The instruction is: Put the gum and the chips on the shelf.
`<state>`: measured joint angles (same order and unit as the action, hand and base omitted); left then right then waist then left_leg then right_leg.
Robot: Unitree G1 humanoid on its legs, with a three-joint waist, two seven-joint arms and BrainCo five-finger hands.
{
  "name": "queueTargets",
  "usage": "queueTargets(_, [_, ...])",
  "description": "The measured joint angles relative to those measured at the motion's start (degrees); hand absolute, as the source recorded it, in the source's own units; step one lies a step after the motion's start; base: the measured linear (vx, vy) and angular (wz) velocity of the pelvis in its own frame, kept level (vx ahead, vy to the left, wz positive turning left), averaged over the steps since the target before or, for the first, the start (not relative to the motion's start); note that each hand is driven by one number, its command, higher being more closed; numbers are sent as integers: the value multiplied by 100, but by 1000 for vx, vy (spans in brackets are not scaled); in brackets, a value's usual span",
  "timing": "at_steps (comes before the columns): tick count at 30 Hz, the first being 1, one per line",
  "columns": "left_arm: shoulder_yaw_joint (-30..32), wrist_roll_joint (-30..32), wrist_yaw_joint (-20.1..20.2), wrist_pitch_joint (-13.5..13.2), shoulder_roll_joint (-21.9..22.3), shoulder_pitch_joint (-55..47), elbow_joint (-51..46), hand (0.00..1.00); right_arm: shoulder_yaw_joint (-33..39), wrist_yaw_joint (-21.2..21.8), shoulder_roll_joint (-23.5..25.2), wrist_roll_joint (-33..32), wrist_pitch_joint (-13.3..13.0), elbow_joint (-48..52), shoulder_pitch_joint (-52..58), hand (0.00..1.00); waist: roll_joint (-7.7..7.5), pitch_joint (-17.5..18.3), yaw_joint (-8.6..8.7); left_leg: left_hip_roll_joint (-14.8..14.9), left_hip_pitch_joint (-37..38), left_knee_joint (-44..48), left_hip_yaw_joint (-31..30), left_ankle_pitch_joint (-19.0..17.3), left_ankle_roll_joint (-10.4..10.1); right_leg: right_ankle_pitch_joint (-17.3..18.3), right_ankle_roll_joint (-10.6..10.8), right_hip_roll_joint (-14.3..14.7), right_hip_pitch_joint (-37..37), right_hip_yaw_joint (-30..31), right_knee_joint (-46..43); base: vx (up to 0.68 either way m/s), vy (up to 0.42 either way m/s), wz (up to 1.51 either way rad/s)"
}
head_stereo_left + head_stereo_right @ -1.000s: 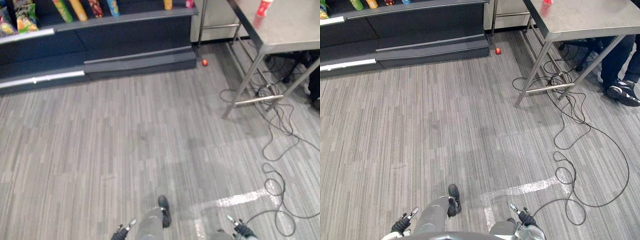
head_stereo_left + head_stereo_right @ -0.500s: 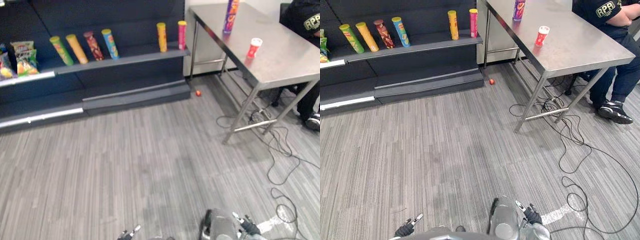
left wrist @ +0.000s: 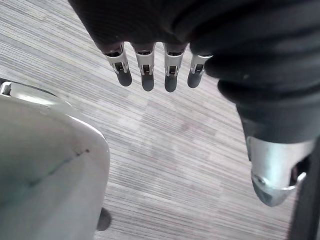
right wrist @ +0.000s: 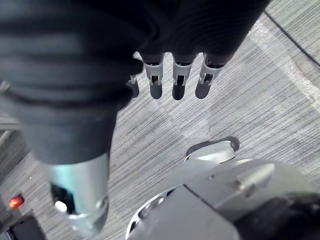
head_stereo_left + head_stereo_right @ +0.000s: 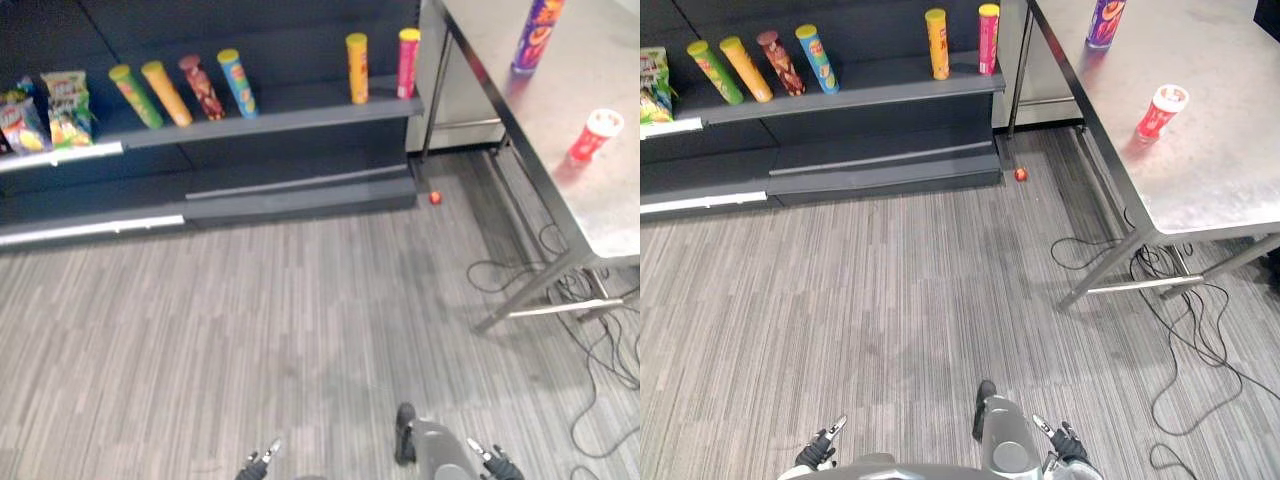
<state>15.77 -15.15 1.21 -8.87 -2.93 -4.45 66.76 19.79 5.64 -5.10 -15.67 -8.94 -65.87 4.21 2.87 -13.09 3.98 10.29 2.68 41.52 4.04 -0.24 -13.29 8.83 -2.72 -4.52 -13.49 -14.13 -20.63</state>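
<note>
Chips [image 5: 1105, 20] and gum [image 5: 1161, 110] stand on the table [image 5: 1220, 170] at upper right, well apart from both hands. The left hand [image 5: 820, 450] and right hand [image 5: 1060, 440] sit at the bottom edge of the head views, low over the floor [image 5: 890, 300]. In the left wrist view the fingers [image 3: 145, 75] run straight in a row, relaxed and empty, with striped floor past them. The right hand's fingers [image 4: 177, 82] are extended in the same way and hold nothing.

Chips: one tall purple can, upright, near the table's far end; its top is cut by the frame. Gum: one short red tub with a white top, upright, nearer the camera than the can and apart from it.

Table: one, grey metal top on thin metal legs. Ball [image 5: 1020, 174]: one, small and red, on the floor between the table leg and the shelf [image 5: 890, 95].

Shelf: dark, across the upper left. Cans on it: six. Four lean as a group, namely green [image 5: 715, 70], orange [image 5: 745, 68], dark red [image 5: 780, 62] and blue [image 5: 817, 58]. Two stand upright further right, yellow [image 5: 937, 43] and pink [image 5: 987, 38]. Bags [image 5: 68, 105]: two, at the far left edge.
</note>
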Motion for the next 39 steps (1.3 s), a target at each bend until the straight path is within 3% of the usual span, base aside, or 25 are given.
queueTargets(2, [64,-40,-18,3,91,61,-103,0,0,-11,-2,-8,6,22,28,0,34,-20,5,190,-562,1042,234,-221,220,209,-39,86,342,27,83,295,-49,5])
queueTargets(3, [90,-49,-11,-2,135,81,-198,0,-7,-13,3,-11,7,36,75,0,19,-26,-7,281,-865,1480,533,-593,451,277,-19,100,628,49,174,256,12,-18])
queueTargets(4, [108,-117,-6,-51,193,83,-320,0,-17,-27,14,-26,8,43,100,0,1,-26,-105,318,-1115,1550,832,-965,597,347,25,96,845,143,239,291,49,-25])
queueTargets(7, [84,-257,4,-100,243,82,-469,0,-58,-40,-18,-99,7,100,162,0,17,-19,-223,304,-1700,907,1057,-1271,780,422,121,50,1134,380,360,229,131,-51])
queueTargets(9, [22,-257,-4,-140,236,72,-533,0,-63,-40,14,-121,3,239,203,0,2,-15,-261,202,-1829,-995,1046,-1173,898,522,297,-81,1261,578,416,252,256,-63])
queueTargets(11, [35,-258,-74,-218,266,61,-523,0,-269,-56,-8,-128,-14,434,290,0,-9,8,-262,102,-1866,-2866,743,-707,896,698,586,-293,1364,910,432,313,357,-65])
queueTargets(12, [37,-258,-78,-226,266,55,-524,0,-331,-58,-19,-130,-33,457,310,0,-10,10,-261,114,-1887,-3029,706,-610,869,755,676,-351,1415,998,445,453,514,-64])
queueTargets(13, [44,-255,-79,-227,275,31,-518,0,-461,-79,-54,-128,-51,457,326,0,-38,70,-260,89,-1937,-2914,731,-202,711,864,819,-489,1500,1203,511,434,467,-54])
queueTargets(14, [45,-256,-78,-227,265,4,-481,0,-505,-76,-75,-127,-53,434,320,0,-59,188,-263,14,-1966,-2706,801,-10,755,900,836,-568,1562,1374,694,488,452,-69])
queueTargets(15, [61,-256,-70,-249,187,5,-444,0,-453,-45,-50,-125,-58,250,216,0,-112,324,-263,-56,-2069,-2256,937,-377,880,945,712,-615,1728,1681,896,506,382,-53])
queueTargets(17, [19,-259,-67,-221,72,40,-261,0,-460,-4,49,-118,-51,166,176,0,-256,544,-223,-190,-2137,-1946,1016,-774,1034,586,733,-545,1687,2016,522,609,349,-28])
queueTargets(19, [-74,-247,-73,-220,-51,60,-146,0,-436,7,180,-117,-47,49,185,0,-514,763,-257,-446,-1924,-1909,1259,-902,1192,399,783,-775,1651,2105,398,484,233,-30])
queueTargets(20, [-235,-244,-89,-186,-173,80,-35,0,-409,44,232,-116,-48,-15,173,0,-553,830,-263,-534,-1711,-1917,1306,-958,1296,199,744,-857,1599,2332,143,403,174,-60])
queueTargets(22, [-351,-245,-86,-177,-223,52,96,0,-247,94,314,-118,-81,35,154,0,-467,841,-326,-482,-1521,-1454,1362,-971,1323,-541,726,-808,1299,2712,-586,330,160,-102])
queueTargets(23, [-386,-248,-85,-187,-242,57,105,0,-207,90,310,-118,-103,37,141,0,-451,822,-331,-495,-1577,-1278,1366,-1067,1300,-728,767,-827,1199,2766,-864,68,201,-109])
queueTargets(24, [-591,-208,-87,-184,-179,6,107,0,-175,84,228,-128,-114,44,218,0,-343,931,-310,-713,-1196,-2426,1073,-1083,1423,-933,885,-867,838,2725,-1521,20,223,-72])
queueTargets(25, [-843,-201,-84,-161,-266,28,154,0,-180,69,197,-118,-100,39,212,0,-423,864,-208,-909,-892,-2556,1277,-1152,1639,-977,1033,-1031,549,2688,-2329,0,153,-55])
queueTargets(26, [-914,-203,-86,-157,-264,32,160,0,-151,87,204,-124,-99,14,240,0,-425,847,-193,-951,-742,-2621,1292,-1220,1722,-965,1015,-1023,414,2518,-2711,128,83,-24])
queueTargets(28, [-989,-190,-84,-150,-223,34,161,0,-106,60,164,-124,-95,20,310,0,-338,759,-190,-961,-313,-2912,1316,-1261,1751,-723,674,-1046,206,1486,-3294,223,75,-15])
queueTargets(29, [-1024,-176,-83,-111,-210,31,165,0,-111,55,142,-124,-96,23,320,0,-301,718,-151,-956,-28,-3142,1334,-1256,1743,-365,545,-1106,124,766,-3405,292,86,-13])
queueTargets(32, [-1037,-147,-83,-44,-185,85,169,0,-186,56,52,-118,-102,48,159,0,-204,498,-113,-830,530,-3495,1617,-1221,1685,385,557,-1133,-52,-603,-2691,280,11,-31])
queueTargets(35, [-1031,-93,-71,-46,-164,91,164,0,-252,40,-17,-115,-109,95,48,0,-113,373,-107,-625,775,-3559,1933,-1134,1541,371,611,-1055,-137,-1281,-1554,267,-90,-48])
queueTargets(37, [-1025,33,-58,-47,-170,104,164,0,-289,11,-20,-115,-113,103,35,0,-113,343,-103,-526,996,-3693,2080,-1090,1395,-21,637,-924,-176,-1500,-271,329,-194,-38])
queueTargets(38, [-979,34,-24,-46,-183,102,165,0,-304,-14,21,-114,-111,97,59,0,-188,335,-104,-542,1118,-3783,2108,-1092,1169,-711,609,-856,-83,-1478,527,270,-201,-17])
queueTargets(39, [-904,36,1,-46,-196,124,167,0,-269,-19,60,-122,-112,86,87,0,-255,299,-108,-533,1276,-3845,2088,-1180,998,-1237,5,-821,-27,-1447,682,336,-246,-30])
